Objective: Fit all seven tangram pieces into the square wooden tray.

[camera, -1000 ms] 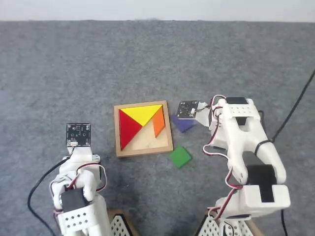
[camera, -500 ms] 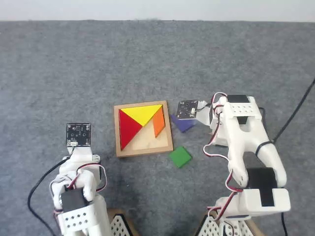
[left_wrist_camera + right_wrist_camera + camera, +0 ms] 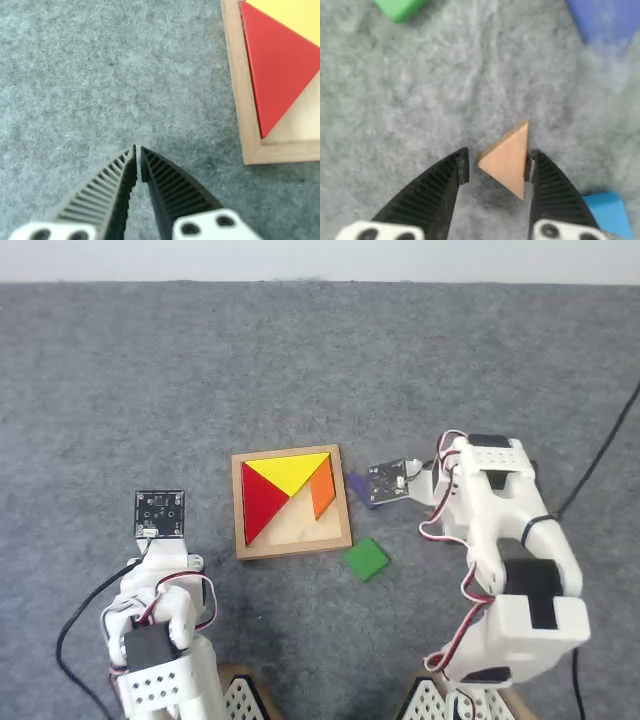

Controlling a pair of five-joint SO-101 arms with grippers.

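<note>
Grey carpet (image 3: 150, 370); right end effector (image 3: 495, 166) spread astride tan triangle (image 3: 510, 156); left end effector (image 3: 136, 152) closed.

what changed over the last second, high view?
The right arm drew its wrist back toward its base and tilted it, now covering more of the purple piece. The right pincer stands open astride a tan triangle; nothing visibly taken or released. The left pincer, tray and green square are unchanged.

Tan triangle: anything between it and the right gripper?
Nothing visible. The tan triangle lies on the carpet inside the open right gripper. The green piece, purple piece and blue piece lie clear of it.
</note>
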